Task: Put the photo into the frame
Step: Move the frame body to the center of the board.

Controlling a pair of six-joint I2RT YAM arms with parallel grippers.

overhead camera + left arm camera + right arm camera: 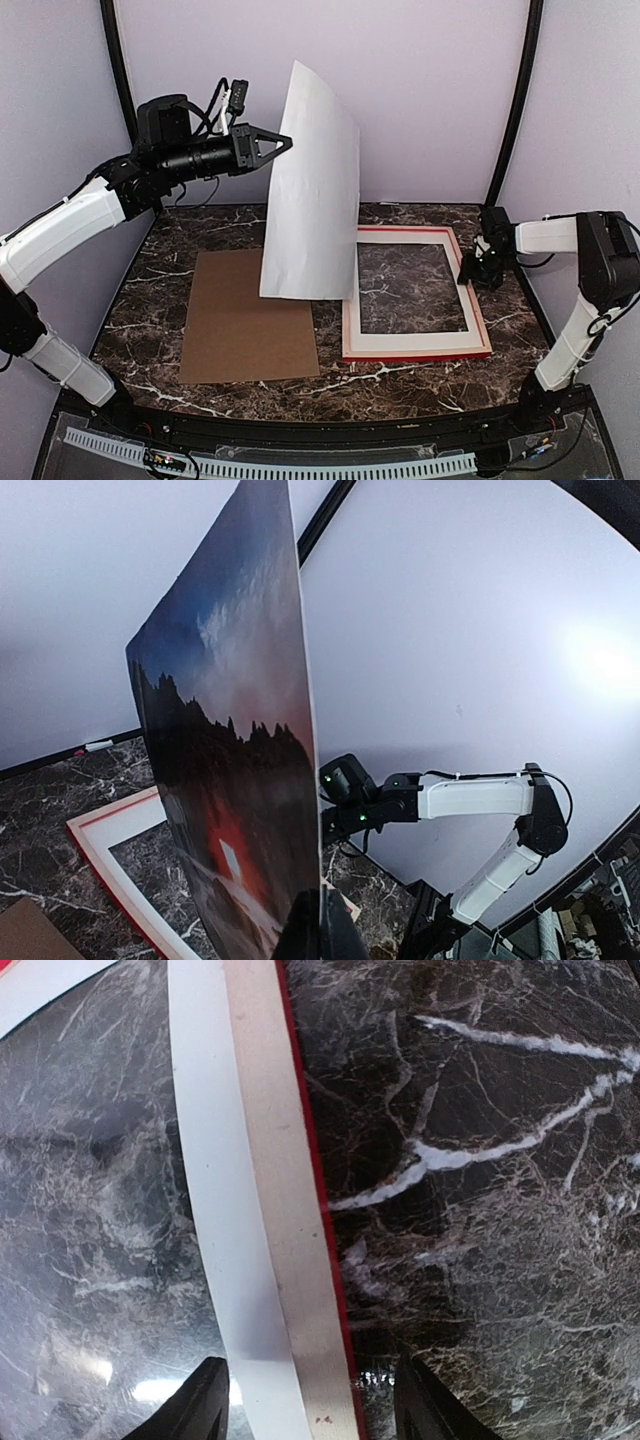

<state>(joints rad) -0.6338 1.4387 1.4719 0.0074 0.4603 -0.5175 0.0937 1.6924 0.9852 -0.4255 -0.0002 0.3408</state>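
Observation:
My left gripper [283, 141] is shut on the left side edge of the photo [312, 190] and holds it upright above the table, its white back towards the top camera. Its lower edge hangs over the frame's left rail. In the left wrist view the printed side [235, 780] shows dark trees and a red glow, pinched between my fingers [320, 935]. The frame [478, 310] lies flat at the right, pale back up with red edges, the white mat board [410, 342] inside it. My right gripper [474, 268] is open, straddling the frame's right rail [300, 1260].
A plain brown backing board [248, 315] lies flat left of the frame. The marble table [150, 300] ends at purple walls with black corner posts. The right arm [470, 795] shows beyond the photo in the left wrist view.

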